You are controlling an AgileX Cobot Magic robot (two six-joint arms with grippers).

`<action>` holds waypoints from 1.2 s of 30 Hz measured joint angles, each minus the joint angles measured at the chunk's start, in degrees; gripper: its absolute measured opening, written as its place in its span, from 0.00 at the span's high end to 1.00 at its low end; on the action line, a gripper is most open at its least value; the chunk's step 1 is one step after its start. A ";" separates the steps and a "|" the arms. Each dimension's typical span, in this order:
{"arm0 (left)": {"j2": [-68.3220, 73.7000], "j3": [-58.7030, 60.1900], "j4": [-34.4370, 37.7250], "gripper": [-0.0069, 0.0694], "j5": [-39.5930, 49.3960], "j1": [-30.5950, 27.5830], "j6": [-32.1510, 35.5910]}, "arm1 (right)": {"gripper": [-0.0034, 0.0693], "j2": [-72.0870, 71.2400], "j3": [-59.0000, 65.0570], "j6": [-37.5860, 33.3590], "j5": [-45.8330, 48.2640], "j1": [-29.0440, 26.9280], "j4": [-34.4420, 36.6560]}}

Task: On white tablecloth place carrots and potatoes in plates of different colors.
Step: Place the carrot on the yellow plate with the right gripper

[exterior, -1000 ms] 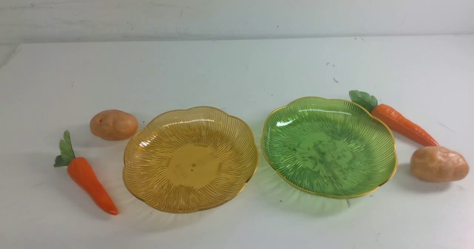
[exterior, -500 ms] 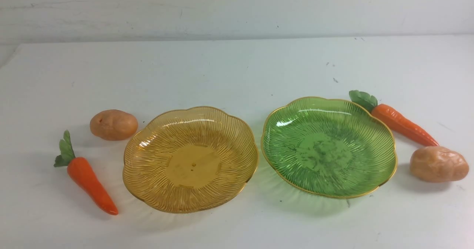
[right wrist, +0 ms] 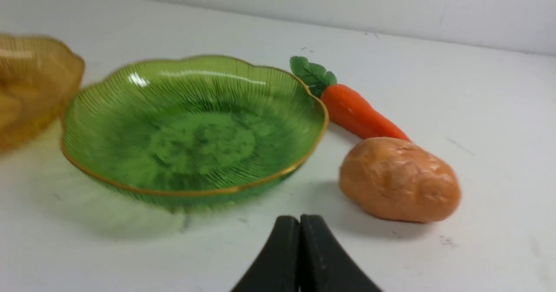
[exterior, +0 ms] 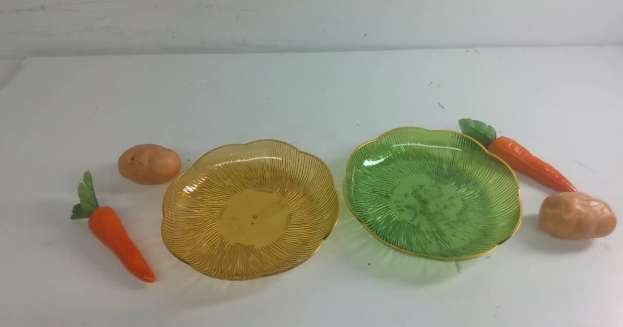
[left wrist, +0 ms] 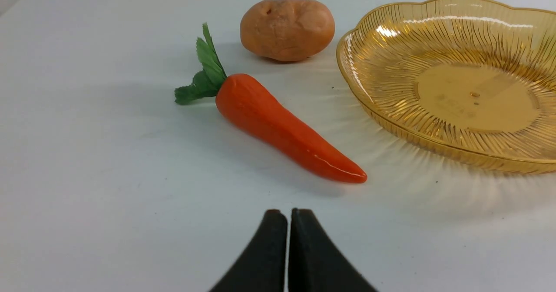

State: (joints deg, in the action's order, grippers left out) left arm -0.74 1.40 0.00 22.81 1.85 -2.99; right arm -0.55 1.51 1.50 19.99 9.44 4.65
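While both plates lie flat, left gripper closed, pointing tablecloth-ward.

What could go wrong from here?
Right side: the carrot lies close against the green plate's rim, so fingers reaching for it might nudge the plate. Its tip also sits right by the potato, which could get pushed along.

Left side: the glossy, rounded potato sits close to the amber plate's rim; the left fingers are shut and, if opened too late or off-center, might roll it into the plate.
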 joint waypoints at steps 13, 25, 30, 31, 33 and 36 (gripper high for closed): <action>0.00 0.00 0.00 0.91 0.00 0.00 0.00 | 0.97 0.00 -0.25 20.39 -15.46 0.00 42.06; 0.00 0.00 0.00 0.91 0.00 0.00 0.00 | 0.97 12.33 -23.91 -6.33 -6.71 0.00 28.60; 0.00 0.00 0.00 0.91 0.00 0.00 0.00 | 0.97 36.11 -33.50 -2.95 15.18 0.00 16.57; 0.00 0.00 0.00 0.91 0.00 0.00 0.00 | 0.97 40.99 -35.01 -1.93 17.84 0.00 14.13; 0.00 0.00 0.00 0.91 0.00 0.00 0.00 | 0.97 49.48 -39.59 -0.35 22.36 0.00 9.93; 0.00 0.00 0.00 0.91 0.00 0.00 0.00 | 0.97 57.74 -45.06 0.43 26.62 0.00 6.10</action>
State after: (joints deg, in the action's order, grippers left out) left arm -0.74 1.40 0.00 22.81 1.85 -2.99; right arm 57.18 -43.55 1.93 46.62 9.44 10.76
